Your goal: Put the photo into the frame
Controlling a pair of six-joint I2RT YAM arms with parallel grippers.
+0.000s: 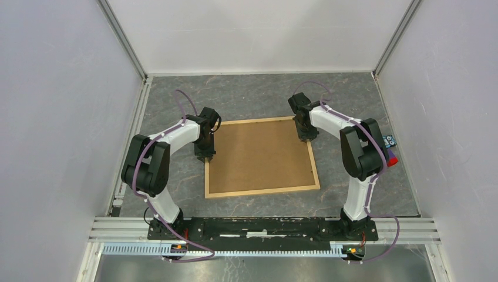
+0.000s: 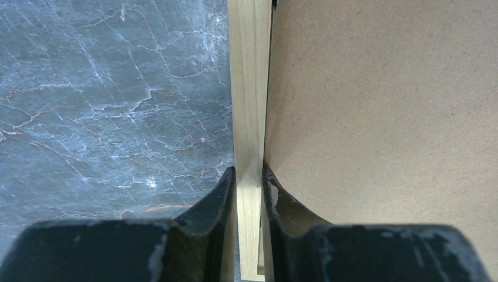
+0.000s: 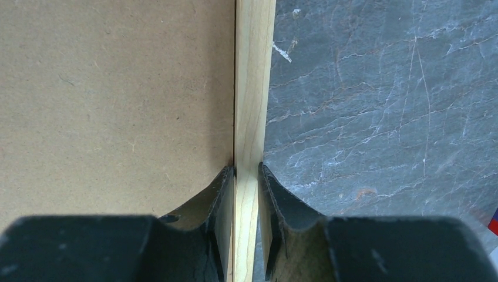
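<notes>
Gripping frame [image 1: 262,191] side strips: left hand [image 2: 248,176], right hand [image 3: 247,173]; brown board [image 1: 258,155] inside, seemingly flat.

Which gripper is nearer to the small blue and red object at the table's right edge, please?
Right. The right gripper clamps the frame on its right rail, on the blue and red object's side; the left gripper clamps the left rail, across the frame.

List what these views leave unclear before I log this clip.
- The photo: in no view; whether it lies under the brown board filling the frame cannot be told.
- Blue and red item, top view: partly behind the right arm, too small to name.
- Wrist views: most of the frame lies outside both pictures.
</notes>
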